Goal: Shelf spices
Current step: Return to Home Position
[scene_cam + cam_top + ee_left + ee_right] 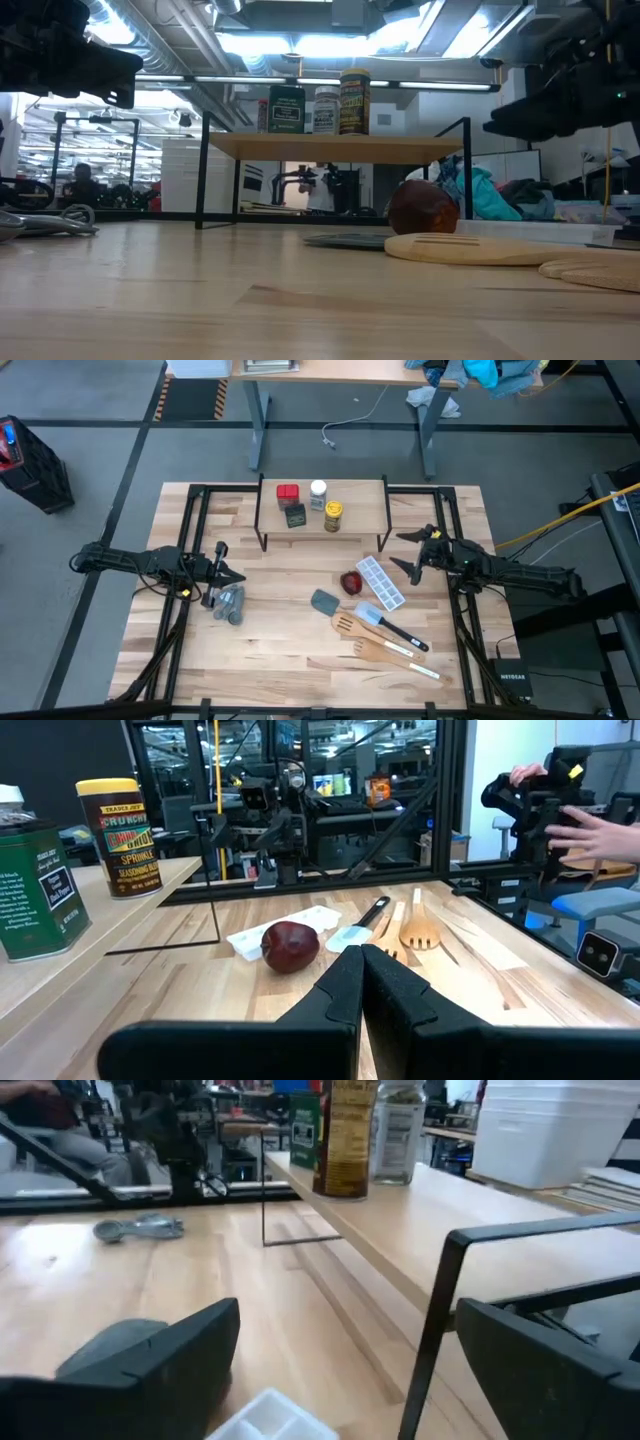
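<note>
Now the light wooden shelf (365, 506) with thin black legs, set back between the two grippers, carries all four spices: red square tin (288, 493), white-capped jar (318, 491), dark square tin (295, 515), yellow-lidded amber jar (333, 515). The left gripper (238, 577) is pressed together on nothing. The right gripper (398, 552), close beside the shelf's end, is spread wide. Only the left wrist view shows a person's hand (610, 830) beyond the table (480, 970).

4 spices (333, 515) stand on the shelf (366, 510), behind the utensils (385, 651) lying on the table (280, 660).
</note>
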{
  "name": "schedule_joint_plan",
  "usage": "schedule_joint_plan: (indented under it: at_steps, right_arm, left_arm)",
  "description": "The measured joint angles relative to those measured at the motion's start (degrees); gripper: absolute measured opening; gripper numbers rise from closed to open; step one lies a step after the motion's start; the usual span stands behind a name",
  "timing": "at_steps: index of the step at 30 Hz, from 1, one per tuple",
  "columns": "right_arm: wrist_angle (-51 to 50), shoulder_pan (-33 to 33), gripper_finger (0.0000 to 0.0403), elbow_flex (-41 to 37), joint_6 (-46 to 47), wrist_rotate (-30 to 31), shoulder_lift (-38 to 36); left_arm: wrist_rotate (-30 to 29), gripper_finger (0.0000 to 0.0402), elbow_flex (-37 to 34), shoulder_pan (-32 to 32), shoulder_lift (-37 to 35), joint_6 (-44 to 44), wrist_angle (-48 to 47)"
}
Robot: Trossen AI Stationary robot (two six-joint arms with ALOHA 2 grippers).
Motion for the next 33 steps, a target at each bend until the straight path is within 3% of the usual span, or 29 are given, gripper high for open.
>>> schedule_joint_plan:
  at_steps: [20, 28, 33]
  right_arm:
    - [0.3, 0.0, 0.0376, -0.1, -0.5, 3.4, -5.6]
    - [-1.5, 0.0, 0.0376, -0.2, -0.5, -6.3, -8.3]
    - [-1.7, 0.0, 0.0363, -0.2, -0.5, -7.1, -8.3]
  left_arm:
    - [0.0, 0.0001, 0.0, 0.0, 0.0, 0.0, 0.0]
    - [0.0, 0.0001, 0.0, 0.0, 0.0, 0.0, 0.0]
    - [0.0, 0.0001, 0.0, 0.0, 0.0, 0.0, 0.0]
